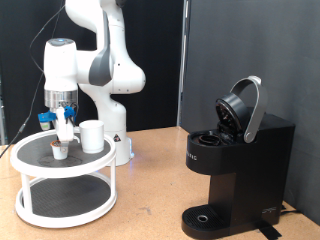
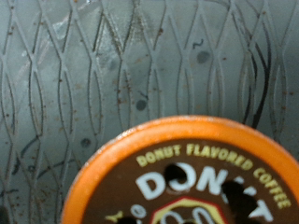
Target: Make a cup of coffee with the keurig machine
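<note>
The gripper [image 1: 65, 134] hangs fingers down over the top shelf of a white two-tier round stand [image 1: 66, 167] at the exterior view's left. Just below it sits a small round pod [image 1: 61, 151]. The wrist view shows this pod [image 2: 187, 177] close up, with an orange rim and a brown "Donut flavored coffee" lid, lying on a dark patterned mat [image 2: 112, 75]; no fingers show there. The white cup [image 1: 92, 135] stands on the same shelf, just to the right of the gripper. The black keurig machine [image 1: 235, 170] stands at the exterior view's right with its lid [image 1: 243, 108] raised.
The arm's white base [image 1: 115, 130] stands behind the stand. The stand's lower shelf [image 1: 65, 200] shows nothing on it. The wooden table [image 1: 150, 205] runs between the stand and the machine. A black curtain hangs behind.
</note>
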Tool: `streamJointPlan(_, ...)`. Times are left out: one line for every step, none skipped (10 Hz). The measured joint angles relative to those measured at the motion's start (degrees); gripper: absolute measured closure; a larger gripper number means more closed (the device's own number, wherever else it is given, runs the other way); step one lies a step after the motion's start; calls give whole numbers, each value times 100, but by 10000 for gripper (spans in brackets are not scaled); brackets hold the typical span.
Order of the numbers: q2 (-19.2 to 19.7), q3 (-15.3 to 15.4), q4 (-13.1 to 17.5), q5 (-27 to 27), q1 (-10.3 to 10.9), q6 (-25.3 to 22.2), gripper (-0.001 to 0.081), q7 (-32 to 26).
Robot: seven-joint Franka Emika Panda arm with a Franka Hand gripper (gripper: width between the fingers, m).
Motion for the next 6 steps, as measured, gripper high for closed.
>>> streamJointPlan(6,-5,-5,-1,-4,17,72,0)
streamJointPlan(11,-9,-7,-2,-8,25,94,0)
streamJointPlan(16,-10,-9,-3,-19,32,94,0)
streamJointPlan(18,-10,-10,-4,-25,34,276,2)
streamJointPlan(18,-9,-7,-4,-25,45,276,5)
streamJointPlan(18,-10,-1,-4,-25,48,438,8)
